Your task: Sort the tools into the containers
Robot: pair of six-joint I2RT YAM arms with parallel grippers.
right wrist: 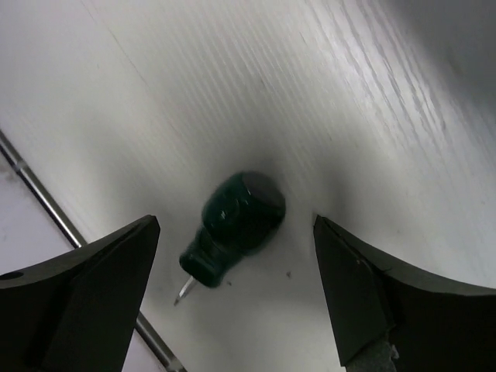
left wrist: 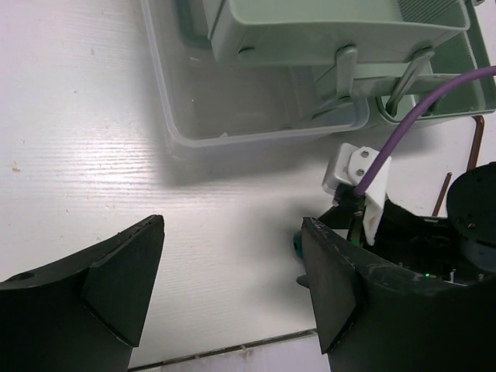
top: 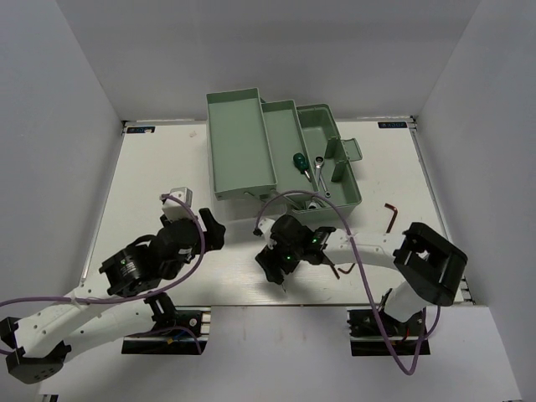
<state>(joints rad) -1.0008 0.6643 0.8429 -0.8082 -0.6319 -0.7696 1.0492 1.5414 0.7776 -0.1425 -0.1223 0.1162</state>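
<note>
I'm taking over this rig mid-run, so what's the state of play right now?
Left gripper: open, empty, over the table near the toolbox.
Right gripper: open, fingers either side of a green-handled screwdriver lying on the table, not gripped.
Done: a second screwdriver and a silver wrench lie in the toolbox.
To do: this screwdriver and two hex keys on the table.

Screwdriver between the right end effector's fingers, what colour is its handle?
Dark green; the screwdriver shows best in the right wrist view.
</note>
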